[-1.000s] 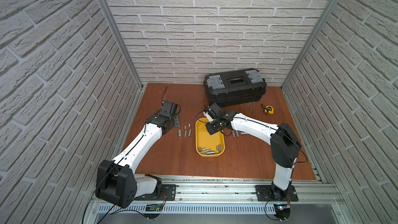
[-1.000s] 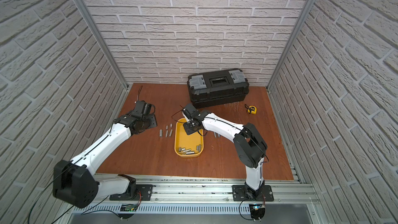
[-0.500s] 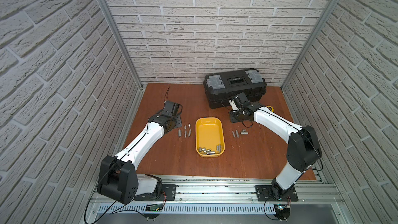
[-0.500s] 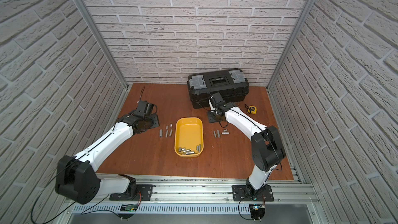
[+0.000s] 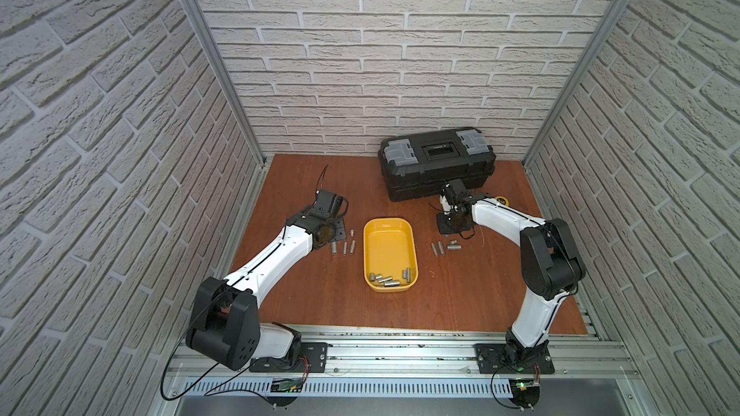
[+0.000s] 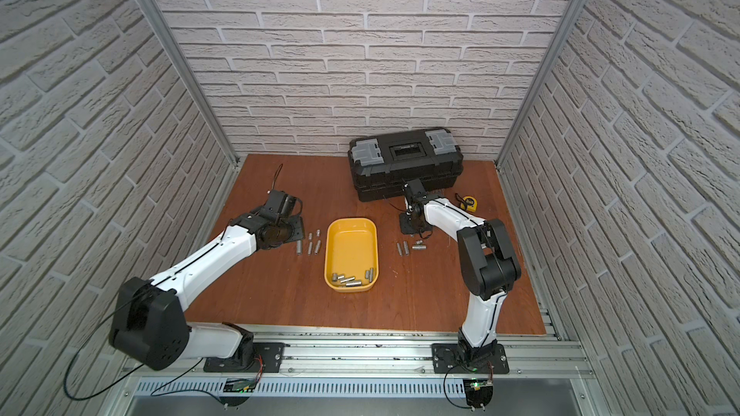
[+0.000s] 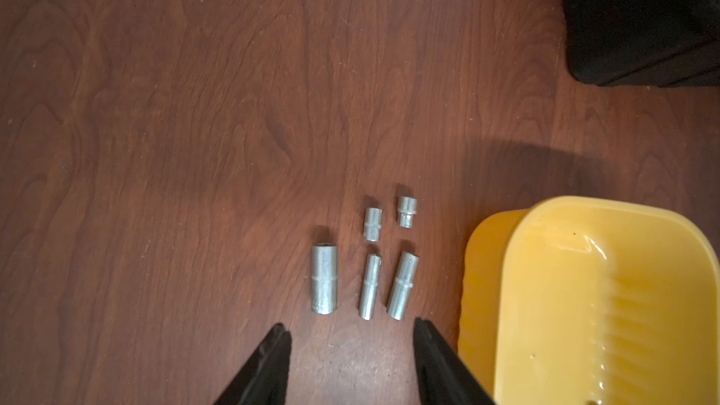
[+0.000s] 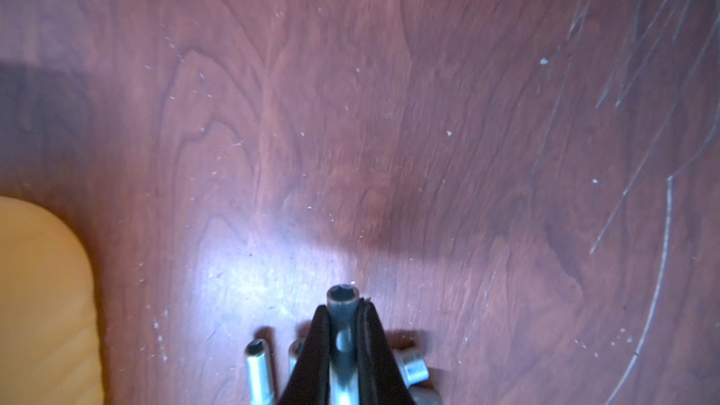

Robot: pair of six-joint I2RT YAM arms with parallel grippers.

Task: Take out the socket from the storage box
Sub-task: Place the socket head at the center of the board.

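Step in hand: carry-out and drop-off, right side, as I read it. right gripper (image 8: 345, 305) has its fingers pinched narrow on one socket (image 8: 343, 329), gripped along its body with the open hex end poking out past the fingertips, clear of the table (image 8: 350, 130). So this socket is out of the yellow storage box (image 5: 388, 242), which sits well off to the side of these fingers, only its rounded edge showing in the right wrist view. A few loose sockets (image 8: 257, 368) lie on the wood just under and behind the fingers, on both sides of them. left gripper (image 7: 349, 325) has its fingers about half apart and nothing between them; a row of five sockets (image 7: 370, 286) lies just ahead of its fingertips, the box wall close beside one finger. Several more sockets (image 5: 386, 280) sit in the near end of the box, so the job looks partly done. Next move probably: lower the held socket to bare wood beside the loose ones, part the fingers only once it is down or it rolls, keep the fingers off the neighbours, then go back to the box for another
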